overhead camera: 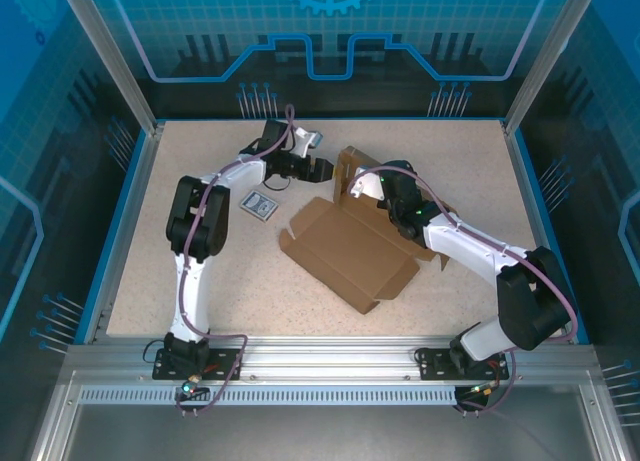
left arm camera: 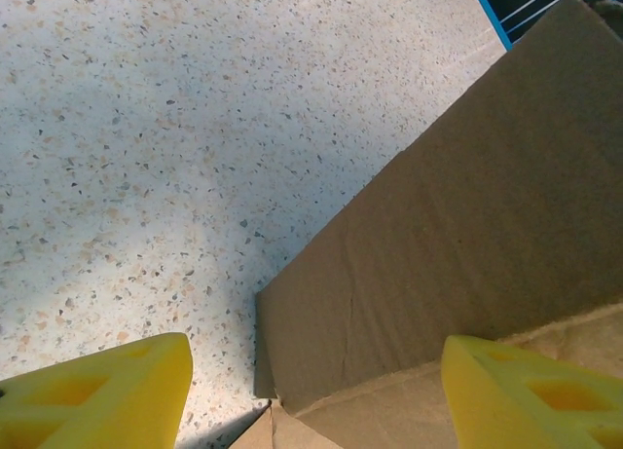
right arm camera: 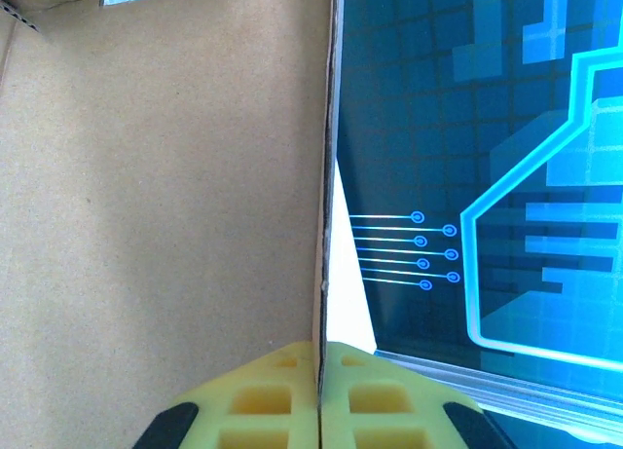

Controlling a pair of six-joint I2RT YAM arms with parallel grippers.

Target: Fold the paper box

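Observation:
The paper box (overhead camera: 345,246) is a brown die-cut sheet lying mostly flat at the table's middle, with one flap (overhead camera: 350,169) standing up at its far end. My right gripper (overhead camera: 363,188) is shut on that flap's edge. In the right wrist view the yellow fingertips (right arm camera: 282,395) pinch the thin cardboard edge, with the brown panel (right arm camera: 165,196) on the left. My left gripper (overhead camera: 322,168) is open just left of the raised flap. In the left wrist view its yellow fingers (left arm camera: 97,391) stand wide apart, and the flap's corner (left arm camera: 458,215) lies between them untouched.
A small black-and-white card (overhead camera: 258,205) lies on the speckled table (overhead camera: 216,282), left of the box. Blue rails and dark blue patterned walls (overhead camera: 520,131) border the work area. Bare table lies in front of the box and at the far right.

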